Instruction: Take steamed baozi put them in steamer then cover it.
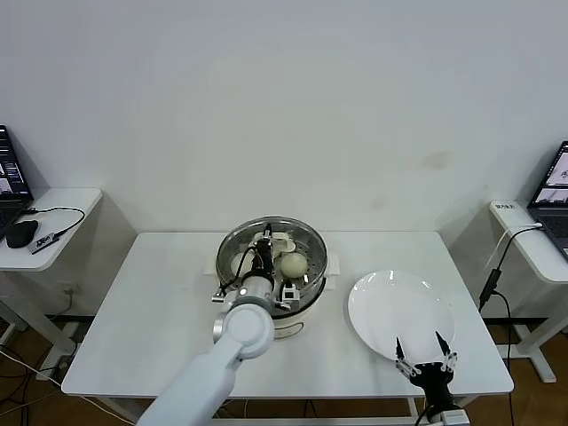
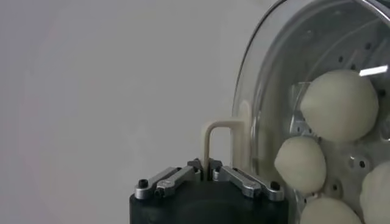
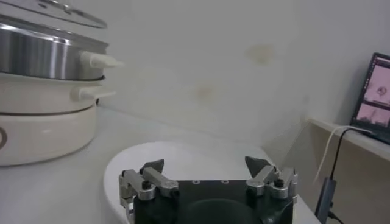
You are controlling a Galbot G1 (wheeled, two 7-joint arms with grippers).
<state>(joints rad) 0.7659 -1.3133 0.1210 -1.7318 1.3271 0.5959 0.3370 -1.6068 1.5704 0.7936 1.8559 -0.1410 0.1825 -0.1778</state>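
Note:
The steamer (image 1: 302, 312), a steel pot on a cream base, stands mid-table; it also shows in the right wrist view (image 3: 42, 58). Pale baozi (image 1: 294, 264) lie inside on the perforated tray, seen through glass in the left wrist view (image 2: 341, 103). My left gripper (image 1: 264, 259) is shut on the cream loop handle (image 2: 214, 139) of the round glass lid (image 1: 306, 241) and holds it just over the pot, slightly tilted (image 3: 55, 9). Its fingertips (image 2: 195, 167) pinch the handle. My right gripper (image 1: 424, 353) is open and empty at the front edge of the white plate (image 1: 390, 306).
The large white plate (image 3: 183, 155) lies to the right of the steamer with nothing on it. Side desks with laptops and cables stand at far left (image 1: 35, 226) and far right (image 1: 541, 235). A white wall is behind the table.

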